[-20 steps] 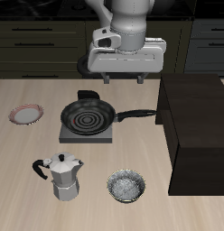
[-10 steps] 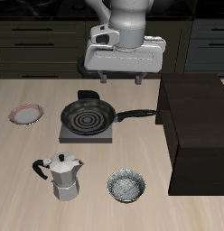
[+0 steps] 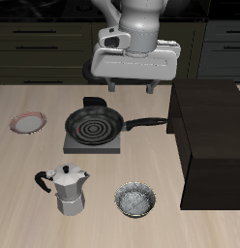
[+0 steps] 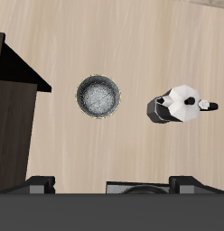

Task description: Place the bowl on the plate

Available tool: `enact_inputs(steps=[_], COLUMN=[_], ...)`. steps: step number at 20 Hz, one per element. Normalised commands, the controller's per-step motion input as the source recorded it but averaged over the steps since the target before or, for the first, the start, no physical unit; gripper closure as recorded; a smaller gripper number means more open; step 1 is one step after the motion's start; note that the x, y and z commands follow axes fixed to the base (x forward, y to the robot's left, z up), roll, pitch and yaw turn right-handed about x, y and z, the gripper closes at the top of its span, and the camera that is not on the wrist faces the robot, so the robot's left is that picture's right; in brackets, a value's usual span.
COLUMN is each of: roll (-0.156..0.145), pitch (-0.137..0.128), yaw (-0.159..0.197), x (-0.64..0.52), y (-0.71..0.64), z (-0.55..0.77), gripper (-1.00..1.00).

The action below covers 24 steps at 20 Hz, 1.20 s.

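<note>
A: Setting: pale wood bench (image 3: 25, 160), dark cabinets behind, a black box (image 3: 211, 136) at the frame's right edge in the exterior view.

B: Task things?

A: Bowl (image 3: 136, 201) sits low in the frame, right of centre, near the bench's front edge, just beside the moka pot (image 3: 66, 188). Plate (image 3: 28, 122) lies at mid-height on the frame's left edge, well apart from the bowl. Between them, farther back: pan (image 3: 93, 125) on its burner (image 3: 94, 141), handle pointing at the box.

B: Gripper?

A: Gripper (image 3: 130, 88) hangs high over the back of the bench, upper centre of the frame, above the pan and not near the bowl. The jaws look spread; two fingertips (image 3: 111, 86) show apart and nothing sits between them. Released and empty.

B: Wrist camera agrees?

A: Yes. Bowl (image 4: 99, 95) seen from above, free and upright, speckled inside showing; pot (image 4: 177, 106) beside it; box corner (image 4: 14, 99) on the other side. Plate not in that view.

B: Progress?

A: None visible. Bowl untouched, plate bare. Left to do, by my judgement: travel forward and down to the bowl, grasp its rim, lift, carry past the pot to the plate, set down, let go.
</note>
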Motion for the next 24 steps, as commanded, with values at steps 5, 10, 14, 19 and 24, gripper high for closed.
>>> enact_inputs(steps=[5,10,14,19,24], roll=[-0.028,-0.008,0.009,0.011,-0.009], pitch=[-0.004,-0.003,-0.012,-0.006,-0.033], yaw=[0.009,0.009,-0.007,-0.045,0.033], x=[0.22,0.18,0.15,0.1,0.11], y=[-0.09,-0.01,0.02,0.06,0.04], z=[-0.01,0.03,0.05,0.04,0.08], gripper=[-1.0,-1.0,-1.0,-1.0,-1.0])
